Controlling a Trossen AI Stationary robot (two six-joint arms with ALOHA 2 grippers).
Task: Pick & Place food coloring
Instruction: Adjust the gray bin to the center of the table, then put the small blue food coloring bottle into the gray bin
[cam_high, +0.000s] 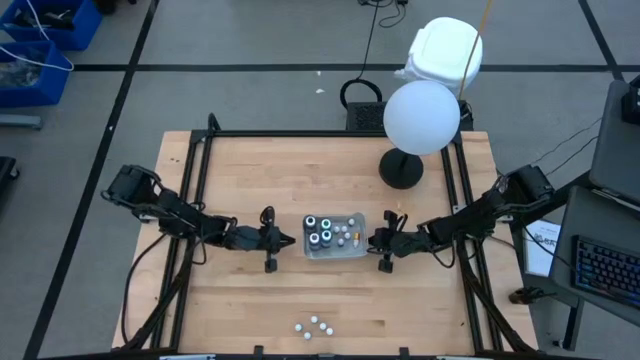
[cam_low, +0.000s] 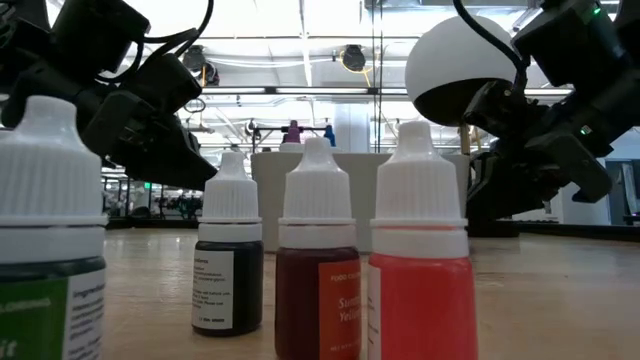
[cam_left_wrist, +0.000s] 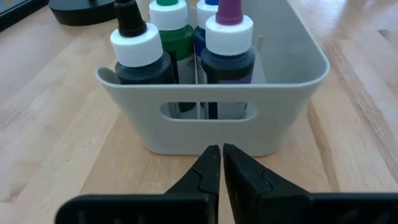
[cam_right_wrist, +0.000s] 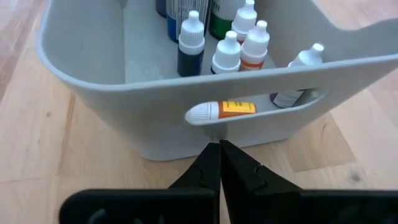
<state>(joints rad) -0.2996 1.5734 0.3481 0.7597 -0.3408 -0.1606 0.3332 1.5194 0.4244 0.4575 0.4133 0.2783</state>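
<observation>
Left pincer (cam_high: 290, 238) and right pincer (cam_high: 373, 240) flank the tray (cam_high: 335, 250) mid-bench (cam_high: 250, 300), fingers together, holding nothing. Food coloring (cam_high: 313, 326) stands near the front edge.

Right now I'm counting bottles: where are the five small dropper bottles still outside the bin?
In the high view, the five dropper bottles cluster on the table's near edge, centred, below the clear bin between both hands.

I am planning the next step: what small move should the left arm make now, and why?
Probably draw the left gripper back from the tray and swing it toward the five food coloring bottles standing loose near the table edge; it holds nothing.
</observation>
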